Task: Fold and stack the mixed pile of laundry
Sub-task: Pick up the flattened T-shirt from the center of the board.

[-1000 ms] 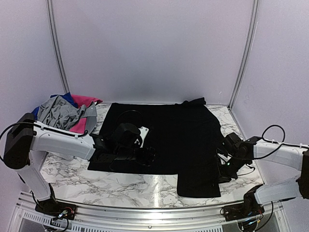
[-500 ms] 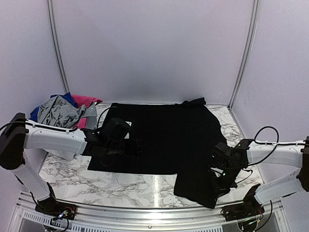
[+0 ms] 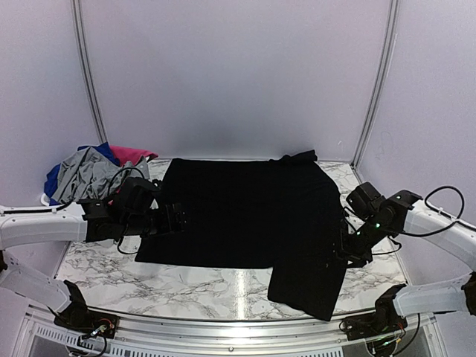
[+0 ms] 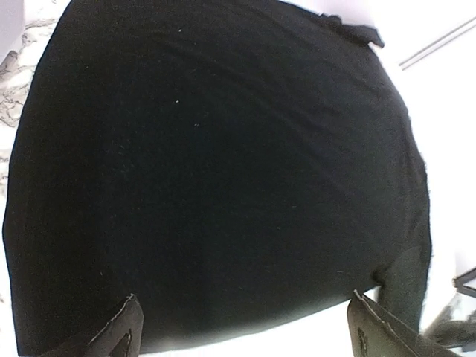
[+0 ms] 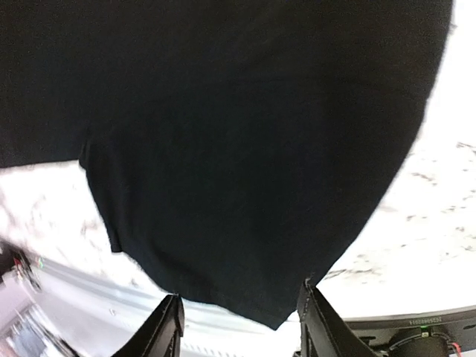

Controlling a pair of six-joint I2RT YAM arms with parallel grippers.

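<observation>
Since a second ago both arms have drawn back from the large black cloth garment (image 3: 245,216), which lies spread flat across the middle of the white marble-patterned table (image 3: 216,286), one flap reaching toward the near right edge. At the garment's left edge the left gripper (image 3: 177,219) hovers with its jaws spread wide and empty, while the right gripper (image 3: 349,249) sits above the right-hand flap, jaws parted with nothing between them. At the back left corner, apart from the black piece, lies a heap of grey, royal blue and hot-pink clothes (image 3: 93,171).
</observation>
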